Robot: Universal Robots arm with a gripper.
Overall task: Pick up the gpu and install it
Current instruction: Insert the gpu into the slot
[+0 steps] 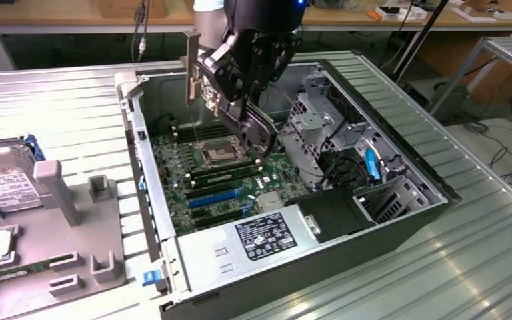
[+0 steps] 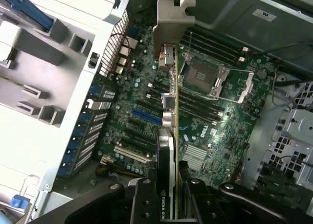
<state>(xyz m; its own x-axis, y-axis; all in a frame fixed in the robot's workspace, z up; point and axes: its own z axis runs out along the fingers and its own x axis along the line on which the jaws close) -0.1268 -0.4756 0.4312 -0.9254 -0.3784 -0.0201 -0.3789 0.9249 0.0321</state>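
Jaws of my gripper (image 1: 243, 70) are closed on the gpu (image 1: 205, 90), which I hold above the open computer case (image 1: 416, 177) with the motherboard (image 1: 207, 183) inside. From my wrist, the gpu (image 2: 167, 136) hangs over the motherboard (image 2: 215, 121) slots, with its silver bracket (image 2: 172, 28) at the far end.

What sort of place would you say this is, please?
Probably a robotics lab set up for computer assembly: an open desktop case lies on a ribbed metal table, a grey parts holder beside it, wooden workbenches behind.
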